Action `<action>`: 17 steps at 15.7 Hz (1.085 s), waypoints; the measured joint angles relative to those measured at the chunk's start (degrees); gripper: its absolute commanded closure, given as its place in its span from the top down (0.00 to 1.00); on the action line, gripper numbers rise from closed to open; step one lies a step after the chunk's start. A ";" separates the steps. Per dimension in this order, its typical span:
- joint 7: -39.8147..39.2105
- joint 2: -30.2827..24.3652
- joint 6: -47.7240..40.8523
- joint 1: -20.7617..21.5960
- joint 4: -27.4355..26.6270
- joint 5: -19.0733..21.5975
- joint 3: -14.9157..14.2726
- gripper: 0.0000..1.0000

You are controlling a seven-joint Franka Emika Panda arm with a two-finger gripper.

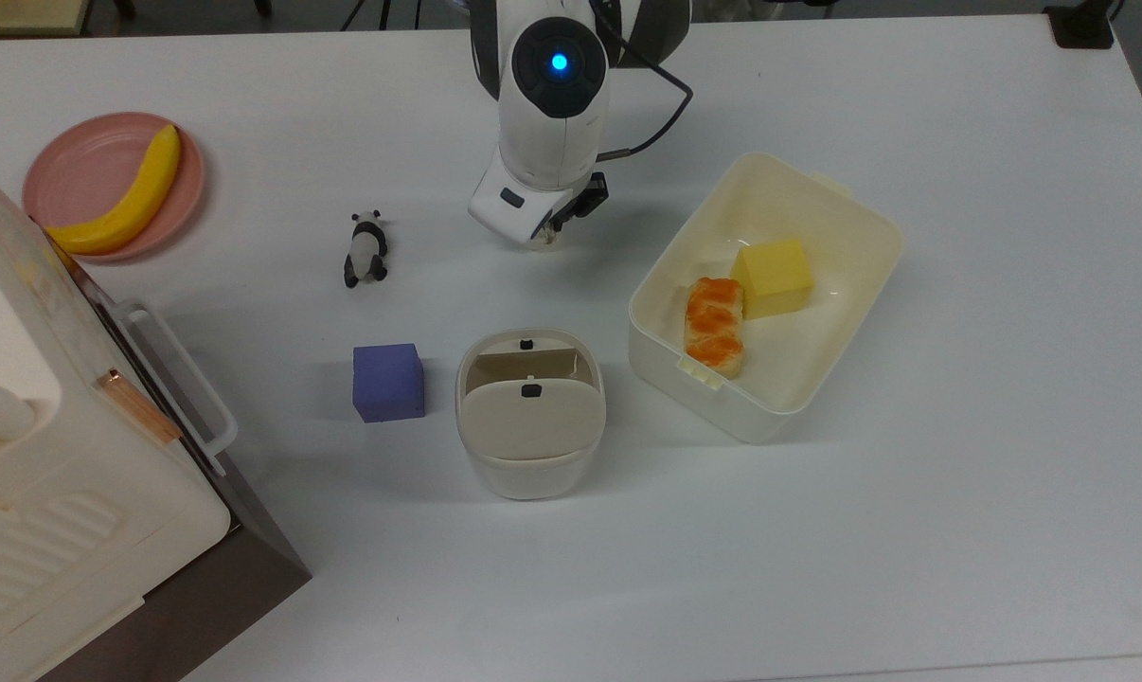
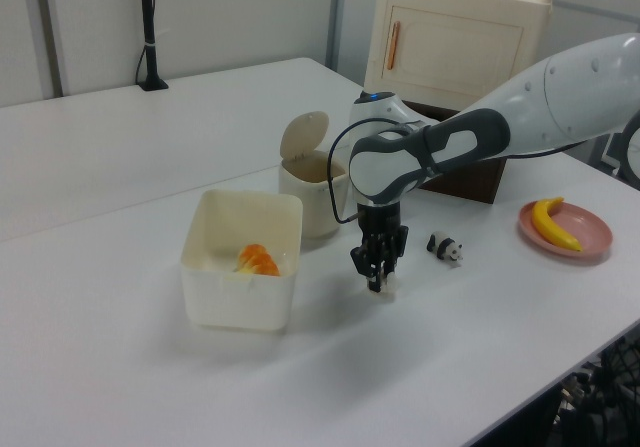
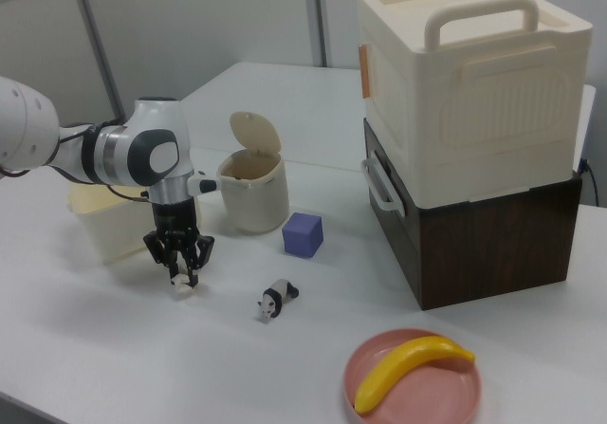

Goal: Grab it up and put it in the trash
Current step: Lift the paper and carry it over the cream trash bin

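Observation:
The crumpled whitish paper wad [image 3: 182, 284] lies on the white table, between the panda figurine and the tub. My gripper [image 3: 180, 274] stands straight down on it, fingers drawn in against the wad, which still touches the table. In the top view the arm's hand covers nearly all of the paper wad [image 1: 544, 240]; in the left view the gripper [image 2: 379, 279] pinches it low. The trash, a small cream bin [image 1: 530, 455], stands nearer the top view's bottom edge. Its single lid is tipped up [image 2: 303, 133].
A panda figurine [image 1: 365, 248] lies to the top view's left of the gripper. A purple cube [image 1: 388, 382] sits beside the bin. A cream tub [image 1: 770, 170] holds a yellow block and orange-topped bread. A pink plate [image 1: 79, 161] carries a banana. A large cream box [image 3: 465, 92] stands on a brown cabinet.

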 measured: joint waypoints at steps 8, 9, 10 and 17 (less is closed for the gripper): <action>-0.01 -0.82 0.00 -0.77 7.86 0.01 -0.18 0.00; 0.00 -1.11 0.00 -1.03 10.66 0.02 -0.29 0.01; 0.00 -1.42 0.00 -1.32 13.47 0.03 -0.38 0.02; 8.44 0.34 14.00 -1.84 21.11 -0.22 -0.86 1.00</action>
